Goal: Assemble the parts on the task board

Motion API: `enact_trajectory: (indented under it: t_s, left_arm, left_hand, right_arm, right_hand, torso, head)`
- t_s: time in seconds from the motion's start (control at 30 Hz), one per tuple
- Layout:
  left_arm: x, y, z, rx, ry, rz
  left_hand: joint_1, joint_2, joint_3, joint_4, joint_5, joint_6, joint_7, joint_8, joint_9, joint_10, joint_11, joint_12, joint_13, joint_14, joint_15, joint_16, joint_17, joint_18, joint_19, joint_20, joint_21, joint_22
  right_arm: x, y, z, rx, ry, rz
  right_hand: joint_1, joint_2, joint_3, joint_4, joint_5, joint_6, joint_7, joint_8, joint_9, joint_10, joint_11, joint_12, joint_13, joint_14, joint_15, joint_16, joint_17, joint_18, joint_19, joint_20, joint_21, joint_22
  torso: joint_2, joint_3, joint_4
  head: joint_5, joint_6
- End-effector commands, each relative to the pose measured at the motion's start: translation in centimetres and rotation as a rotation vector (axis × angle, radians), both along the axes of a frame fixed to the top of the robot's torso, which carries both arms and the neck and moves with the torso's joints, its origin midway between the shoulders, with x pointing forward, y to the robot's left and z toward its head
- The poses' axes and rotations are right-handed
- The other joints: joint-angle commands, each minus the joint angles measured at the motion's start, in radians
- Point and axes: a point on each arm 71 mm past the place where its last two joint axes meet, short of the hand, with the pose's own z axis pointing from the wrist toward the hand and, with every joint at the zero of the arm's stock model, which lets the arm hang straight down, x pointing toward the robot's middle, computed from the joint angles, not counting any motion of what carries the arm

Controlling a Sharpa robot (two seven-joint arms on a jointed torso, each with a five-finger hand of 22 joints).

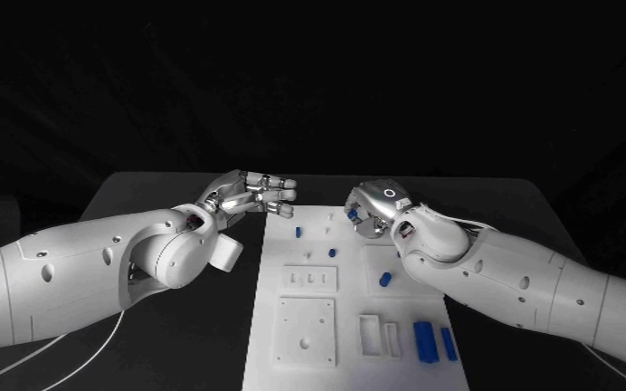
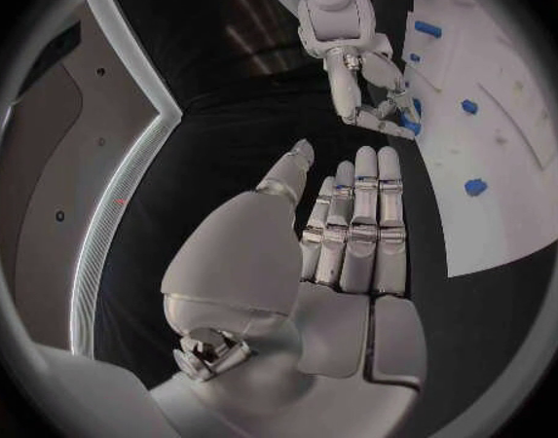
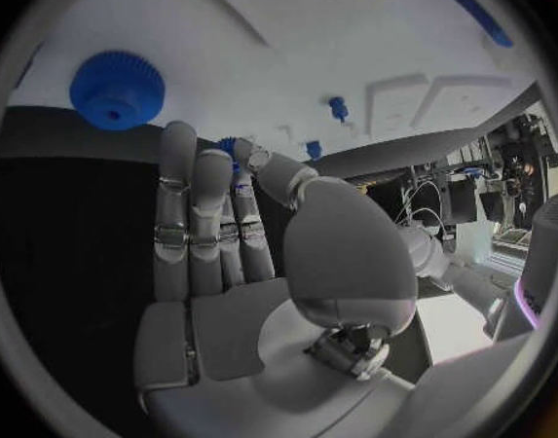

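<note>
The far end of the white board [image 1: 346, 319] is crowded: left hand [image 1: 251, 194] hangs just off its far left corner, right hand [image 1: 374, 207] over its far right part, w/ a narrow gap between them above the small blue pegs [image 1: 298, 231] standing there. Right forearm [image 1: 522, 278] crosses over the board's right edge, blocking entry from that side, while mid-board has low raised white blocks [image 1: 310, 277] and a blue piece [image 1: 385, 278]. Near end is open from above, bar the white holder [image 1: 381, 335] and blue bars [image 1: 425, 340]; black table [image 1: 144, 196] left of the board is taken by the left arm [image 1: 105, 269].
</note>
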Motion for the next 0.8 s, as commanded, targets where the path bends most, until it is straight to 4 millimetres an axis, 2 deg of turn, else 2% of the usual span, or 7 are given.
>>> enact_trajectory:
  t_s: [0.03, 0.27, 0.47, 0.53, 0.73, 0.8]
  left_arm:
    - [0.0, -0.3, 0.1, -0.007, -0.003, -0.014]
    - [0.0, -0.4, 0.1, -0.007, -0.002, -0.016]
    - [0.0, -0.5, 0.1, -0.007, -0.001, -0.018]
    - [0.0, -0.6, 0.1, -0.007, -0.001, -0.019]
    - [0.0, -0.7, 0.1, -0.007, -0.001, -0.022]
    - [0.0, -0.8, 0.1, -0.008, 0.000, -0.024]
  left_hand:
    - [-0.003, 0.008, -0.007, 0.000, 0.002, -0.006, 0.002, 0.002, 0.001, -0.004, 0.004, 0.005, 0.002, -0.005, -0.003, 0.005, -0.001, -0.003, 0.000, 0.003, -0.001, -0.001]
    - [-0.003, 0.008, -0.007, 0.000, 0.002, -0.006, 0.002, 0.002, 0.001, -0.004, 0.004, 0.005, 0.002, -0.005, -0.003, 0.005, -0.001, -0.003, 0.000, 0.003, -0.001, -0.001]
    - [-0.003, 0.008, -0.007, 0.000, 0.002, -0.006, 0.002, 0.002, 0.001, -0.004, 0.004, 0.005, 0.002, -0.005, -0.003, 0.005, -0.001, -0.003, 0.000, 0.003, -0.001, -0.001]
    - [-0.003, 0.008, -0.007, 0.000, 0.002, -0.006, 0.002, 0.002, 0.001, -0.004, 0.004, 0.005, 0.002, -0.005, -0.003, 0.005, -0.001, -0.003, 0.000, 0.003, -0.001, -0.001]
    - [-0.003, 0.008, -0.007, 0.000, 0.002, -0.006, 0.002, 0.002, 0.001, -0.004, 0.004, 0.005, 0.002, -0.005, -0.003, 0.005, -0.001, -0.003, 0.000, 0.003, -0.001, -0.001]
    - [-0.003, 0.008, -0.007, 0.000, 0.002, -0.006, 0.002, 0.002, 0.001, -0.004, 0.004, 0.005, 0.002, -0.005, -0.003, 0.005, -0.001, -0.003, 0.000, 0.003, -0.001, -0.001]
  right_arm:
    - [0.0, 0.4, 0.5, 0.041, -0.047, -0.027]
    - [0.1, 1.5, 0.5, 0.049, -0.043, -0.021]
    - [0.4, 2.3, 0.3, 0.046, -0.035, -0.014]
    - [0.4, 2.6, 0.3, 0.046, -0.033, -0.009]
    - [0.6, 3.5, 0.1, 0.044, -0.023, 0.000]
    - [0.7, 3.7, 0.0, 0.041, -0.020, 0.000]
  right_hand:
    - [0.007, -0.005, 0.005, 0.000, -0.007, 0.007, 0.003, 0.004, 0.001, 0.042, -0.032, 0.004, 0.005, 0.000, -0.007, -0.007, 0.001, 0.017, 0.000, -0.007, -0.009, 0.005]
    - [0.007, -0.004, 0.003, 0.000, -0.006, 0.007, 0.003, 0.004, 0.001, 0.042, -0.032, 0.004, 0.005, 0.000, -0.008, -0.007, 0.002, 0.017, 0.001, -0.007, -0.011, 0.007]
    - [0.007, -0.003, 0.000, 0.000, -0.005, 0.006, 0.003, 0.004, 0.001, 0.041, -0.032, 0.004, 0.005, 0.000, -0.008, -0.009, 0.001, 0.017, 0.001, -0.007, -0.015, 0.011]
    - [0.008, -0.002, -0.001, -0.001, -0.004, 0.006, 0.003, 0.004, 0.001, 0.040, -0.032, 0.004, 0.005, 0.000, -0.008, -0.009, 0.001, 0.017, 0.001, -0.007, -0.016, 0.012]
    - [0.006, 0.001, -0.005, -0.004, -0.001, 0.005, 0.004, 0.004, 0.001, 0.039, -0.031, 0.004, 0.005, 0.000, -0.008, -0.011, 0.001, 0.017, 0.003, -0.007, -0.022, 0.017]
    - [0.005, 0.004, -0.007, -0.007, -0.001, 0.004, 0.004, 0.004, 0.001, 0.039, -0.031, 0.004, 0.005, 0.001, -0.008, -0.011, 0.002, 0.017, 0.005, -0.007, -0.029, 0.023]
  torso:
    - [0.001, -0.0013, 0.0014]
    - [0.004, -0.0011, 0.0025]
    - [0.003, -0.0015, 0.0018]
    - [0.004, -0.0003, 0.0009]
    - [0.003, 0.0000, 0.0017]
    - [0.003, 0.0001, 0.0037]
  head:
    - [0.003, 0.003]
    - [0.006, 0.006]
    - [0.007, 0.004]
    - [0.008, 0.004]
    - [0.013, 0.000]
    - [0.012, 0.000]
